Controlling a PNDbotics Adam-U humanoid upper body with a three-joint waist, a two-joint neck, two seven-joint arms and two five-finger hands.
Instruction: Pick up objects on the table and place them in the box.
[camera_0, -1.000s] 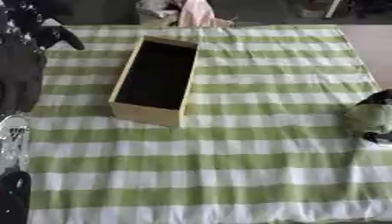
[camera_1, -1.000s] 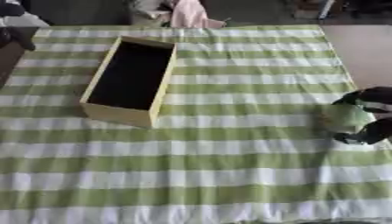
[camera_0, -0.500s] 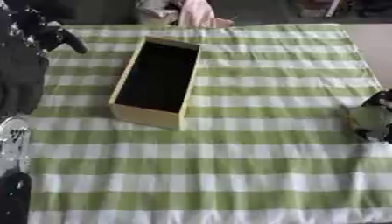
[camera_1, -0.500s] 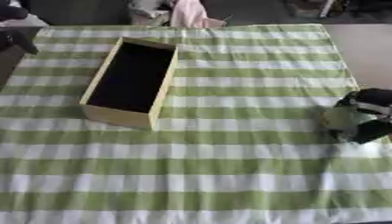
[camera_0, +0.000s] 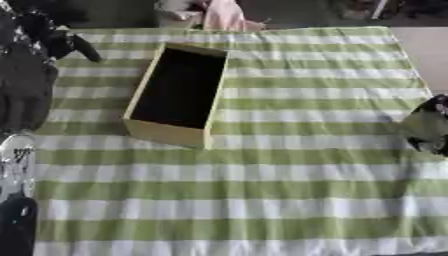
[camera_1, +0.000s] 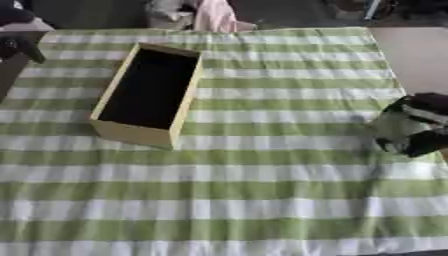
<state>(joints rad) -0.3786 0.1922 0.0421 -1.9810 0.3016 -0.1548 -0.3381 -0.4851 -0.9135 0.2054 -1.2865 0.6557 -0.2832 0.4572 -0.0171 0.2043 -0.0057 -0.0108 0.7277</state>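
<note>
We see the open box (camera_0: 178, 95) lying askew on the green-and-white checked tabletop (camera_0: 289, 180) — its inside dark. Our left hand (camera_0: 54, 40) shows at the upper left edge; our right hand (camera_0: 429, 125) at the right edge, around something pale green.

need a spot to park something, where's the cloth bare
Bare striped cloth runs wide between the box and the right hand, and across the whole near side below both. Crowded only at the left edge by the left hand, at the right edge by the right hand, and at the far edge.
</note>
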